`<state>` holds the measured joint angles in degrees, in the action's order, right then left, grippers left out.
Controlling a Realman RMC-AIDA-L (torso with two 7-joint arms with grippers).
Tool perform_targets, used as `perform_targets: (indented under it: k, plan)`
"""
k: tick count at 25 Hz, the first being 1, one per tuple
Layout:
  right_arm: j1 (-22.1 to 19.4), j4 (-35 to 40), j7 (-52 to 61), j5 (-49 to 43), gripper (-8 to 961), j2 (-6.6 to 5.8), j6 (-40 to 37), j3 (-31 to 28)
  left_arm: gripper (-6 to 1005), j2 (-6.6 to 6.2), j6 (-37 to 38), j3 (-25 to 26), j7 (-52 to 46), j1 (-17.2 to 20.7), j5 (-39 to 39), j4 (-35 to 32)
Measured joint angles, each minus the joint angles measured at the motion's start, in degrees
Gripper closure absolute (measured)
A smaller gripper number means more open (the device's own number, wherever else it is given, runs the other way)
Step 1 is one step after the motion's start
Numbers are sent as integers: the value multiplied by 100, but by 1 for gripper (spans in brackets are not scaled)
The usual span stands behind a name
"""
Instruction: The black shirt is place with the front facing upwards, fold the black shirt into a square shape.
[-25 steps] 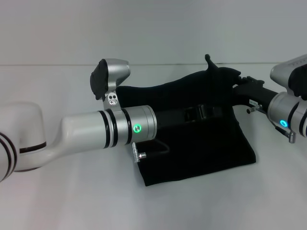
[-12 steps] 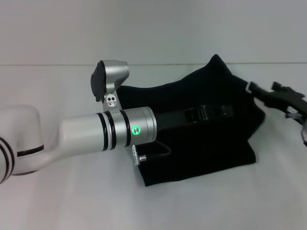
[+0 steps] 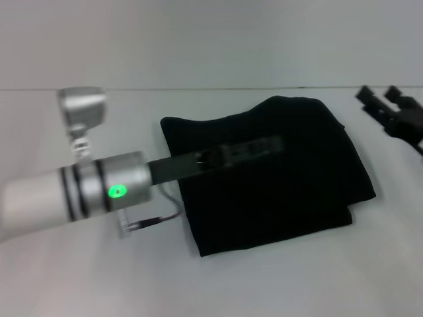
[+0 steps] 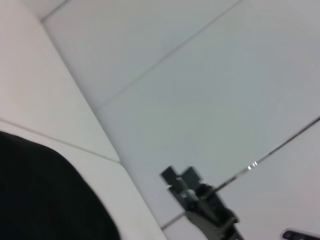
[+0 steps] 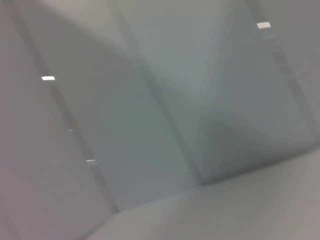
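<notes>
I have the large plain black cloth T-shirt lying folded in the centre of the head view, a compact, nearly rectangular bundle resting flat on the white table. Its upper right corner bulges in a rounded hump, and its lower right edge shows a small step where layers do not line up. No lettering shows.

My left gripper reaches in from the left of the frame on its silver arm and sits over the upper middle of the cloth. It is dark against dark fabric, so I cannot tell how its fingers stand or whether they touch the shirt.

My right gripper sits at the upper right of the frame, above the bare table and apart from the shirt, with its fingers spread and nothing between them. It also shows in the lower middle of the left wrist view.

I judge the folding largely done. Next I would move the left arm away, then check whether the stepped edge needs squaring.
</notes>
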<state>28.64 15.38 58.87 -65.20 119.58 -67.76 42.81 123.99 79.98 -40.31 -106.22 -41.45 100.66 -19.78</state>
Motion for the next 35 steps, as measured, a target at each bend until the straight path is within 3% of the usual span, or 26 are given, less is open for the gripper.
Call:
perform_targets:
  k: [6,8,22,28,35]
  plan:
    - [551,-171,16,-518,115,65,535,572,109,-8,679,270,-91,896,-24,-764]
    - [678,-314,17,-536,115,72,868,677,111,-16,775,433,-179,1036,4,-792]
    - [593,-730,52,-504,115,56,1927,727,104,-77,718,539,-606,1245,128,-734]
    - [368,-671,41,-489,115,46,1686,674,110,-77,716,538,-658,1242,145,-667]
    - [-112,-401,-700,-566,115,28,281,846,116,-105,452,525,-1330,1180,339,-680]
